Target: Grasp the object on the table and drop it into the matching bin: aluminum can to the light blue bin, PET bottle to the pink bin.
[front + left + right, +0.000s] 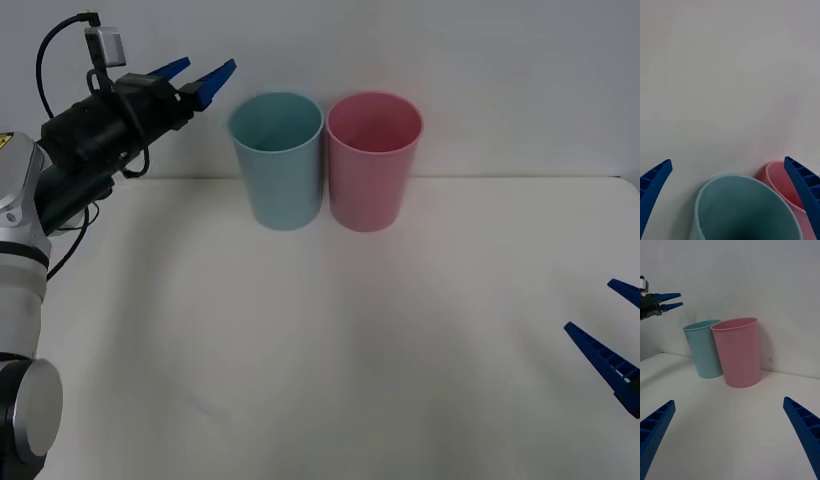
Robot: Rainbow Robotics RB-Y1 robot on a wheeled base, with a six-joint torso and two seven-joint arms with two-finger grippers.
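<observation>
The light blue bin (278, 170) and the pink bin (372, 170) stand side by side, touching, at the back of the white table (300, 350). My left gripper (207, 70) hangs open in the air just left of and above the light blue bin's rim, nothing between its fingers. From the left wrist I look down into the light blue bin (737, 210), with the pink bin (778, 183) beside it. My right gripper (590, 307) waits open, well above the table's right edge. The aluminum can and the PET bottle are out of view.
A plain white wall rises right behind the bins. The right wrist view shows the light blue bin (705, 352), the pink bin (739, 356) and the left gripper (672, 300) up beside them. White tabletop stretches in front of the bins.
</observation>
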